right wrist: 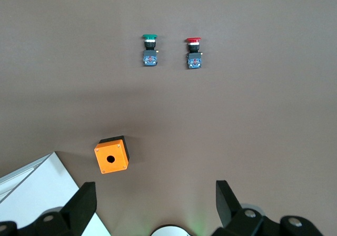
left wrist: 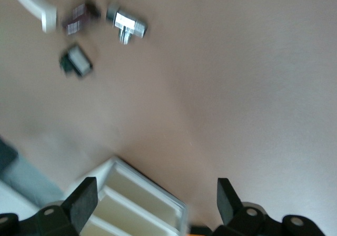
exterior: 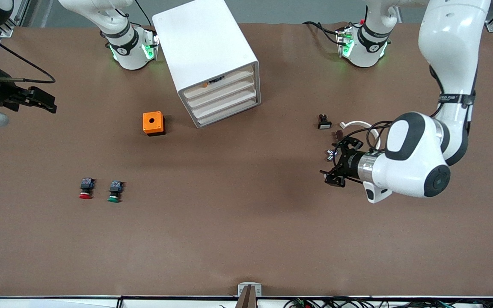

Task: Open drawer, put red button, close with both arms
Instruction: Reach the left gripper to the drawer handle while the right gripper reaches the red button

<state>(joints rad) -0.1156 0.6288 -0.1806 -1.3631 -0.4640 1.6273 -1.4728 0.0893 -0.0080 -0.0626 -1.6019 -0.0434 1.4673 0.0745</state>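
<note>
The white cabinet (exterior: 210,60) is standing on the brown counter (exterior: 246,239) between the two arm bases, and its drawer (exterior: 223,91), second from the top, is sitting fully closed. The red button (exterior: 86,188) is lying on the counter toward the right arm's end, just beside the green button (exterior: 115,191) and nearer the front camera than the orange box (exterior: 153,123). The left tool (exterior: 335,161) is hanging released, fingers spread, above the counter near some small parts (exterior: 324,121). The right tool (exterior: 37,99) is waiting at the counter's edge, likewise spread wide.
</note>
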